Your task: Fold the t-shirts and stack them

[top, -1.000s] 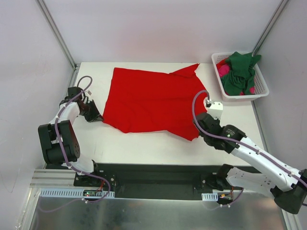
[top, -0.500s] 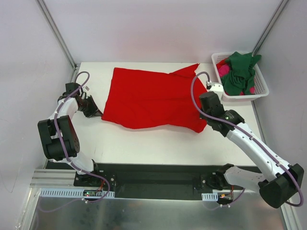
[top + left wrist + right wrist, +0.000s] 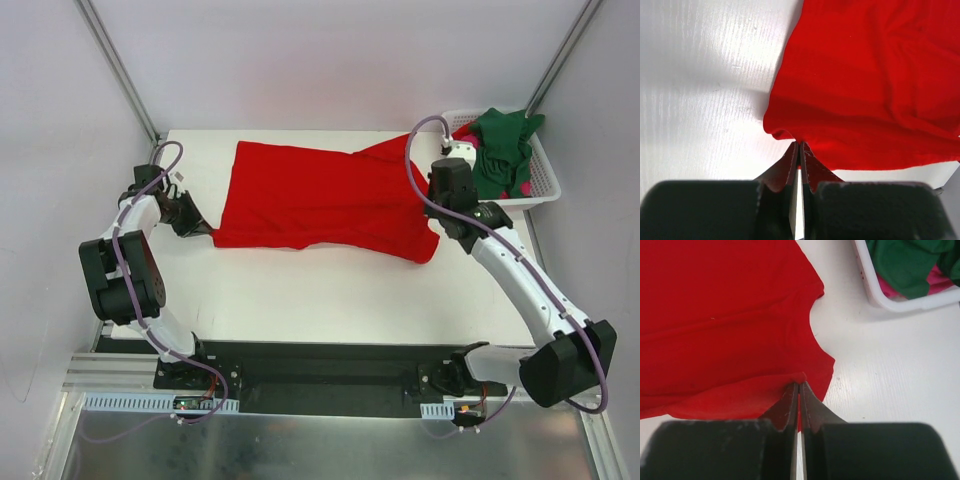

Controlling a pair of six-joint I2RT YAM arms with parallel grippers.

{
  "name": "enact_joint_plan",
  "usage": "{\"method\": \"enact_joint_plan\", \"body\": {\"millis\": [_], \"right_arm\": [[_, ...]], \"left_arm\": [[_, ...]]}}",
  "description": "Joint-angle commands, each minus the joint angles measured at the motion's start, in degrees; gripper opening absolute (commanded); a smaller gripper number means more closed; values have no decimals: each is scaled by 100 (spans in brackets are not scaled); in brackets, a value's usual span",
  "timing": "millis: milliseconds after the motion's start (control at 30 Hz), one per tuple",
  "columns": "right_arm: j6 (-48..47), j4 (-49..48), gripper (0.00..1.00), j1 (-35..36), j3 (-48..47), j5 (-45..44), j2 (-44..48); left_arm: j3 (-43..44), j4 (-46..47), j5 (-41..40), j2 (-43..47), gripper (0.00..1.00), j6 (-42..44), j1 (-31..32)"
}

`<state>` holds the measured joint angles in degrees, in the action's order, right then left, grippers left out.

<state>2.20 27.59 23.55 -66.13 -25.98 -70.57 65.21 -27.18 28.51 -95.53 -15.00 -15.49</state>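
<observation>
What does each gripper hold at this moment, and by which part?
Both are shut on the red t-shirt: the left gripper pinches its near left corner, the right gripper its near right corner.

Both arms look like the same build: the left arm (image 3: 135, 222) and right arm (image 3: 520, 285) have glossy white links with chunky black joints in between. A skinny lavender cable (image 3: 407, 165) runs along each one. Up close, the left gripper (image 3: 799, 144) and right gripper (image 3: 799, 385) have matte black wedge-shaped fingers (image 3: 785, 170) tapering to thin tips, mounted on a blocky black body.
</observation>
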Motion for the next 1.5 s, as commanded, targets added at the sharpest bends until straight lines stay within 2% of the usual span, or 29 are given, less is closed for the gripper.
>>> {"method": "enact_joint_plan", "body": {"millis": [0, 333, 900, 1467], "right_arm": [[-185, -509, 1, -228, -584, 382, -360], [-483, -817, 1, -544, -1279, 866, -1213], [-527, -870, 1, -843, -2061, 1191, -2162], [-536, -914, 1, -1037, -2396, 1376, -2734]], "left_arm": [[264, 37, 137, -124, 0, -64, -60], [905, 134, 295, -537, 0, -125, -60], [1933, 152, 506, -1512, 0, -231, -16], [2821, 195, 568, -2409, 0, -327, 371]]}}
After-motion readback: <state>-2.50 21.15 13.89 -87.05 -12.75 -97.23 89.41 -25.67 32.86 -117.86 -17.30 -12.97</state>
